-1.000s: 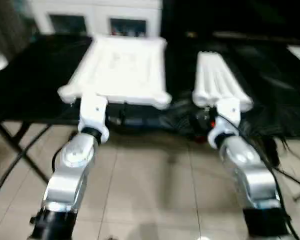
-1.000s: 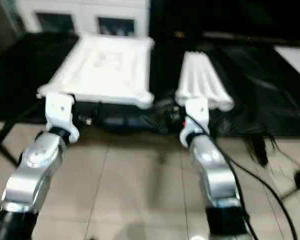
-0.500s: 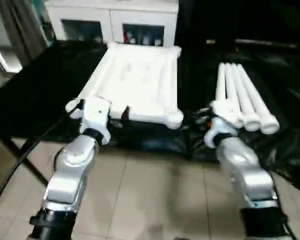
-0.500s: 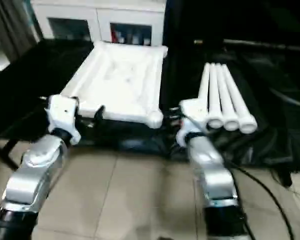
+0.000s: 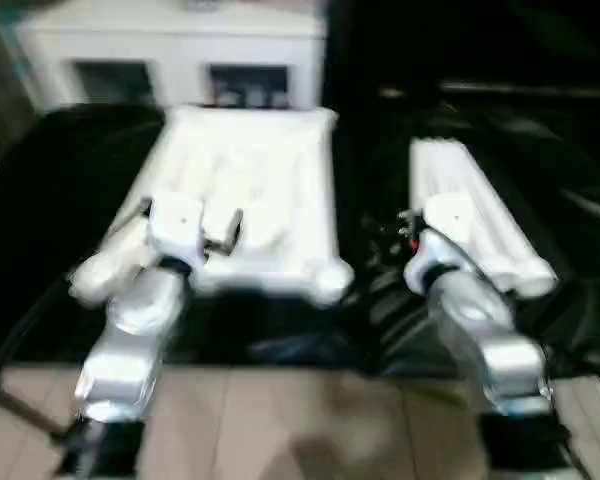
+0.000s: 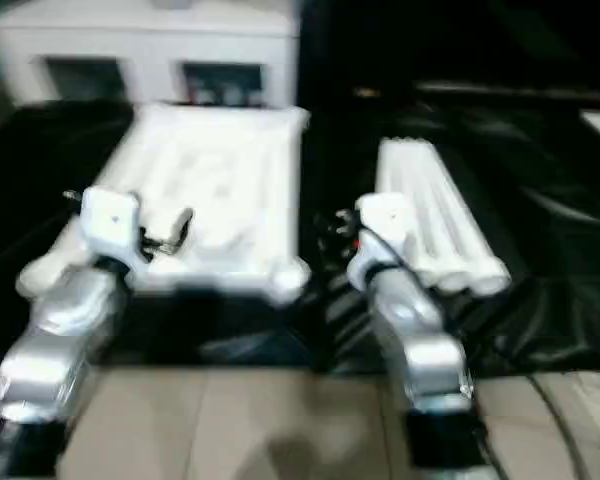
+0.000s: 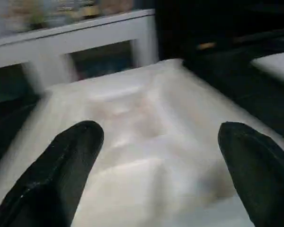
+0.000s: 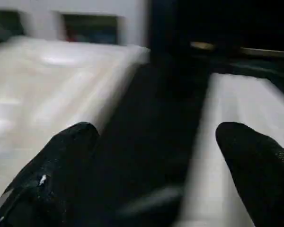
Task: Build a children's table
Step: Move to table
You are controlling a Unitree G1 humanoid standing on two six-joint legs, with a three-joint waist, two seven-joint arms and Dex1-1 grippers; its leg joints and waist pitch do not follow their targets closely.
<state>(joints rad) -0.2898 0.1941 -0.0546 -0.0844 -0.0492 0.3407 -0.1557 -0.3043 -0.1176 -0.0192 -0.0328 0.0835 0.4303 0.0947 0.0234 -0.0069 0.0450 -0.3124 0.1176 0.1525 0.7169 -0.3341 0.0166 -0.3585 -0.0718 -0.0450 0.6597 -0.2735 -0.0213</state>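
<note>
— Where's the table top point(image 5: 255, 190)?
— Left on the black worktop point(image 5: 50, 190); legs point(image 5: 475, 215) bundled right.
— Jaws?
— Left gripper point(image 7: 156, 156) and right gripper point(image 8: 154, 156): both wide apart, empty.

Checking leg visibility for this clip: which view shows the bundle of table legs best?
The left eye view: the legs lie side by side along their length, right of the tabletop. The right eye view shows the same; the right wrist view catches a blurred edge.

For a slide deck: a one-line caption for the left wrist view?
Open left end effector with black fingers over the white ribbed plastic tabletop, white glass-door cabinet behind.
</note>
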